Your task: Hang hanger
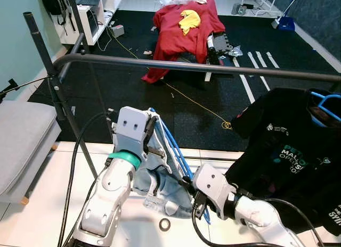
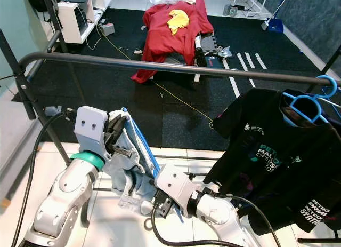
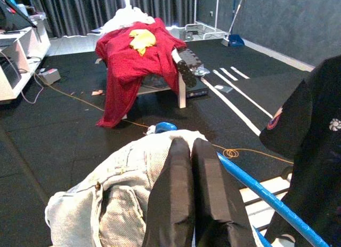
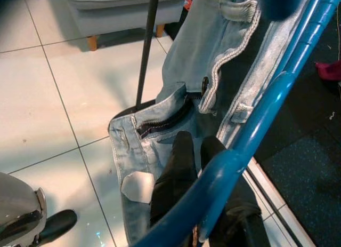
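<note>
Holding a blue hanger [image 1: 173, 145] draped with pale denim jeans [image 1: 154, 177], our left gripper [image 3: 192, 167] has its two black fingers pressed together on the denim at the hanger's upper end, below the dark clothes rail [image 1: 202, 67]. Our right gripper [image 4: 194, 151] is clamped on the lower end of the same hanger, its fingers against the jeans near the open zip. To our right, a black T-shirt [image 2: 266, 151] already hangs from the rail on another blue hanger [image 2: 311, 100]; its teal and white print is partly readable as "PET", "MAN" and "OPE", with "PETRO" lower down. Beyond the rail, a red cloth [image 1: 181, 28] covers furniture on the black mat, with a yellow garment [image 1: 189, 18] on top.
</note>
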Robot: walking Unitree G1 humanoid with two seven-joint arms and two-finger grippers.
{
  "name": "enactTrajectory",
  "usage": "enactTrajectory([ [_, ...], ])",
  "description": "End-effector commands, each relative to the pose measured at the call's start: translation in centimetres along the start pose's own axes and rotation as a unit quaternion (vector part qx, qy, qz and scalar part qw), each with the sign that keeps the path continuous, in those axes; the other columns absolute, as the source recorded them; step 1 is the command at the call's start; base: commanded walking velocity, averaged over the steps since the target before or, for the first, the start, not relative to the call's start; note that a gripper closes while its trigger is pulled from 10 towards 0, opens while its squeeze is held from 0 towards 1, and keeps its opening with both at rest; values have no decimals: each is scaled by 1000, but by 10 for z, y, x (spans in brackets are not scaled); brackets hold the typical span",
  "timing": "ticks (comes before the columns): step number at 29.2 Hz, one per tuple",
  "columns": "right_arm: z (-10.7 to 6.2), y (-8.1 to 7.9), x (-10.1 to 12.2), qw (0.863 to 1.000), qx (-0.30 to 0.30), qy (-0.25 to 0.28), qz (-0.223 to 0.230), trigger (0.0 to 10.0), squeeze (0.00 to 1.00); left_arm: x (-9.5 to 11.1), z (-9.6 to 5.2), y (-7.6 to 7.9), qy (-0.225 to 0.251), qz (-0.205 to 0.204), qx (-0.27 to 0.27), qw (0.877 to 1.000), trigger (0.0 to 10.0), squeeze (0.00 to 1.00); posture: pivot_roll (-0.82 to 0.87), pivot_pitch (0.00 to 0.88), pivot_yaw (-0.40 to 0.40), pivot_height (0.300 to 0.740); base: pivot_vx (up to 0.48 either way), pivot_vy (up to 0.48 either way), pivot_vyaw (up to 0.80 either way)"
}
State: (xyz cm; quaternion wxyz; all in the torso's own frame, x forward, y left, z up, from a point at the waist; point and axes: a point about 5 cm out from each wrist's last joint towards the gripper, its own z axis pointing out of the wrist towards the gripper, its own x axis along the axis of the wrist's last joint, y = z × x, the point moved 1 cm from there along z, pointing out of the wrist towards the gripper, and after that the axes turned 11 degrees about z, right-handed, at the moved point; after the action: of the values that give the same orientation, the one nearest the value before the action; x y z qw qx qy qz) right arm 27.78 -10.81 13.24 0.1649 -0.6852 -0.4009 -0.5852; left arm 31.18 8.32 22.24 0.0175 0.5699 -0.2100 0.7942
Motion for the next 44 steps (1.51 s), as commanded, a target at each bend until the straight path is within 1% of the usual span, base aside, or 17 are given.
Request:
enactTrajectory([
  [1,-2,-2,-21,998,-3,-54,33,0,0,30,-2,14,73,3,-36,997,0,0,-135,170,33,740,0,0,0],
  [5,-1,-2,-20,998,-1,-52,35,0,0,30,-3,19,75,4,-51,996,0,0,-135,170,33,740,0,0,0],
  [10,5,0,-13,998,-7,-41,48,0,0,31,-8,38,80,0,-103,991,0,0,-136,172,32,740,0,0,0],
  [21,7,-2,-9,998,-1,-35,55,0,0,27,-9,42,73,6,-107,992,0,0,-135,173,29,740,0,0,0],
  [23,7,-3,-6,998,4,-26,62,0,0,21,-7,40,62,20,-92,994,0,0,-136,173,29,740,0,0,0],
  [24,7,-6,-2,997,13,-15,74,0,0,14,-3,35,47,44,-64,996,0,0,-137,173,29,740,0,0,0],
  [25,7,-6,-2,997,13,-15,74,0,0,14,-3,35,47,44,-64,996,0,0,-137,173,29,740,0,0,0],
  [26,4,-10,0,996,26,-13,81,0,0,8,0,23,38,80,-24,996,0,0,-139,174,28,740,0,0,0],
  [28,4,-10,0,996,26,-13,81,0,0,8,0,23,38,80,-24,996,0,0,-139,174,28,740,0,0,0],
  [29,1,-12,-3,995,33,-19,87,0,0,6,2,13,37,109,8,993,0,0,-139,174,27,740,0,0,0],
  [30,1,-12,-3,995,33,-19,87,0,0,6,2,13,37,109,8,993,0,0,-139,174,27,740,0,0,0],
  [31,-1,-13,-4,994,35,-22,105,0,0,7,3,6,46,147,30,988,0,0,-138,174,26,740,0,0,0],
  [32,-1,-13,-4,994,35,-22,105,0,0,7,3,6,46,147,30,988,0,0,-138,174,26,740,0,0,0],
  [33,-2,-14,-3,992,36,-19,119,0,0,7,3,4,50,167,37,984,0,0,-139,173,24,740,0,0,0],
  [36,-1,-13,-4,991,33,-17,130,0,0,7,1,8,60,180,35,981,0,0,-140,171,22,740,0,0,0],
  [42,-1,-13,-5,991,32,-19,131,0,0,6,-1,11,62,185,30,980,0,0,-139,169,21,740,0,0,0],
  [44,2,-15,1,987,35,2,157,0,0,-6,-7,19,59,216,9,975,0,0,-139,165,20,740,0,0,0],
])
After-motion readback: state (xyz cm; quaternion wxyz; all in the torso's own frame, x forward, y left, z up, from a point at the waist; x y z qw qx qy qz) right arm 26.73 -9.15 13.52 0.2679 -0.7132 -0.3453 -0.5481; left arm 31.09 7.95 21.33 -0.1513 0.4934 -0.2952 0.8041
